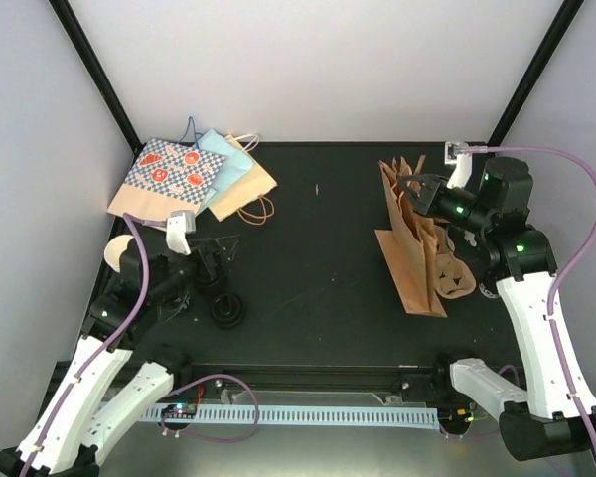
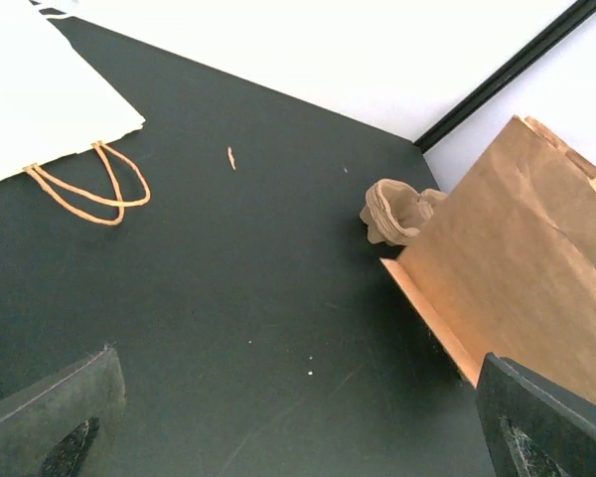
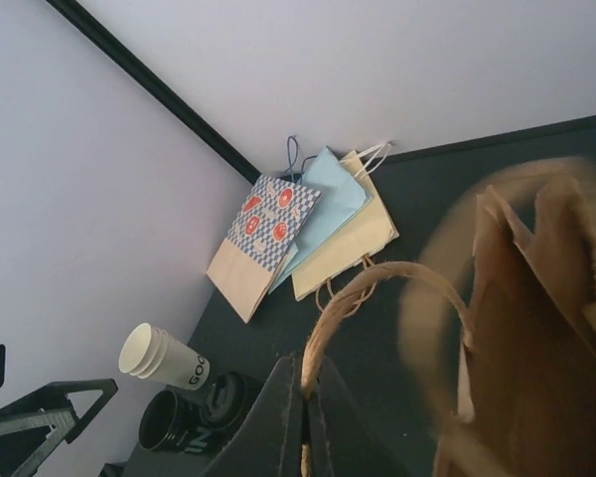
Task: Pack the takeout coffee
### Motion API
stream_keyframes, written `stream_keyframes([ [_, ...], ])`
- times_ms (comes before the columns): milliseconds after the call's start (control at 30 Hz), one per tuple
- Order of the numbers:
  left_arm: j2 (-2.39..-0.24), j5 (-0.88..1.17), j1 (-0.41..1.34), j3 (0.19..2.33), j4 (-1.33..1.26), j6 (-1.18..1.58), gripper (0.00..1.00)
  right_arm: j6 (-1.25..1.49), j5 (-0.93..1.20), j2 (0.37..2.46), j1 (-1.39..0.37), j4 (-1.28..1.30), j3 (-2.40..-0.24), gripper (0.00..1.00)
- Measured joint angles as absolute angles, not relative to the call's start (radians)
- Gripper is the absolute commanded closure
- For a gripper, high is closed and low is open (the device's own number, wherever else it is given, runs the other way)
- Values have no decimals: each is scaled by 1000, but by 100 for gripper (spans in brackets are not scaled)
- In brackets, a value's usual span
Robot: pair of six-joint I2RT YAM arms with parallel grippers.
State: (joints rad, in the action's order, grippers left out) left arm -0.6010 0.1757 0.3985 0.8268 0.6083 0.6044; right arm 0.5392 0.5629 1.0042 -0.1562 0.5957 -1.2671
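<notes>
My right hand pinches the brown bag by its handle; bag-opening step, I judge. Spread left hand sits near cups and lids; carrier just beside the bag. Next: seat cups in carrier

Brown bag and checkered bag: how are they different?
The brown bag stands upright; the checkered bag lies flat. The brown bag is plain; the checkered bag has blue checks and red circles. The right gripper pinches the brown bag's handle; no gripper touches the checkered bag. Both are bags with handles.
</notes>
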Motion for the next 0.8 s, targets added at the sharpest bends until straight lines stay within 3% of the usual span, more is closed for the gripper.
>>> stream_keyframes([
  [433, -594, 369, 398, 828, 513, 599, 1, 521, 573, 1041, -245, 627, -1470, 99],
  [800, -744, 541, 499, 721, 298, 784, 4, 485, 400, 1144, -448, 622, -1411, 99],
])
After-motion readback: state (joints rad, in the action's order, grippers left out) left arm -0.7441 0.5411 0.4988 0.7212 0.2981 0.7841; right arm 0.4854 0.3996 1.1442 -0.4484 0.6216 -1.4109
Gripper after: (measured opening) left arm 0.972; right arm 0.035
